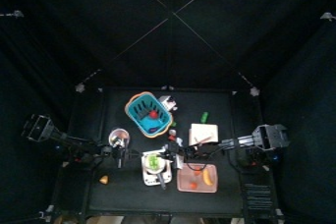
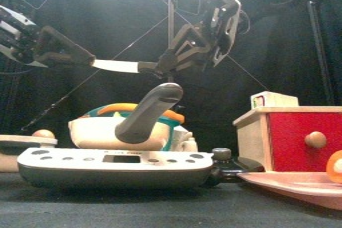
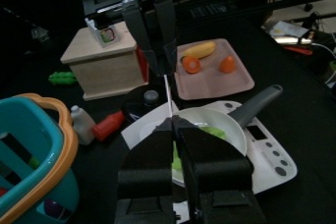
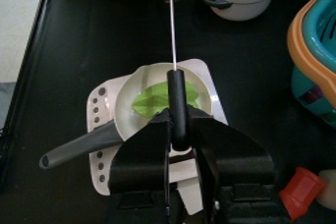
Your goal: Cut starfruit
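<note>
The starfruit (image 4: 168, 97) lies uncut, I judge, in a pan (image 4: 138, 105) on the scale (image 4: 108, 130). My right claw (image 4: 175, 138) grips a knife (image 4: 172, 41) above it. My left claw (image 3: 175, 140) hovers close, grip unclear. At three o'clock a pink tray (image 3: 210, 71); at twelve a teal basket (image 1: 147, 110).

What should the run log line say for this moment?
phase: pre-cut | right gripper: holds knife over pan | starfruit: in pan on scale | left gripper: near blade tip
</note>
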You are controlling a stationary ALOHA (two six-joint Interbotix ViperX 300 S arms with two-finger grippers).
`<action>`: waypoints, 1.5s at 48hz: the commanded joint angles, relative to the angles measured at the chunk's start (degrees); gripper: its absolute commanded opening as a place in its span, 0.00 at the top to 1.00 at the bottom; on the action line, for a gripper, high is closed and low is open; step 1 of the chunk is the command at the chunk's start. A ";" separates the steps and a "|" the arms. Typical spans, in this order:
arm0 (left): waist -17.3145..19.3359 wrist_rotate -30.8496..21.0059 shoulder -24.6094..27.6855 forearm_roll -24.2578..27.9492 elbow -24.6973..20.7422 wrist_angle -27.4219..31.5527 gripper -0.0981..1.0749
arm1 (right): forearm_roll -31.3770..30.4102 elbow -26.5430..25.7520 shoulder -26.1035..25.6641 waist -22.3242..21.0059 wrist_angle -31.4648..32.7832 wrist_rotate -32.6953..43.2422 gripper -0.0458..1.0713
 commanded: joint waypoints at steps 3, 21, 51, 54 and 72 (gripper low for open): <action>0.00 0.62 0.00 -0.88 -1.14 -1.14 0.62 | 0.70 -0.79 -2.90 -0.26 0.18 0.09 0.57; -2.55 0.26 4.75 -6.77 -1.14 -1.23 0.62 | 1.32 1.23 -2.20 0.00 0.26 0.18 0.57; -7.91 -1.23 16.35 -14.94 -4.13 -3.78 0.62 | 3.60 1.32 1.14 -0.18 1.49 0.09 0.57; -8.00 -1.49 16.61 -14.94 -4.13 -3.78 0.62 | 3.60 1.32 1.67 -0.26 1.49 0.09 0.57; -8.00 -2.72 16.61 -14.94 -4.04 -3.52 0.62 | 4.13 1.32 2.64 -0.35 1.49 0.18 0.57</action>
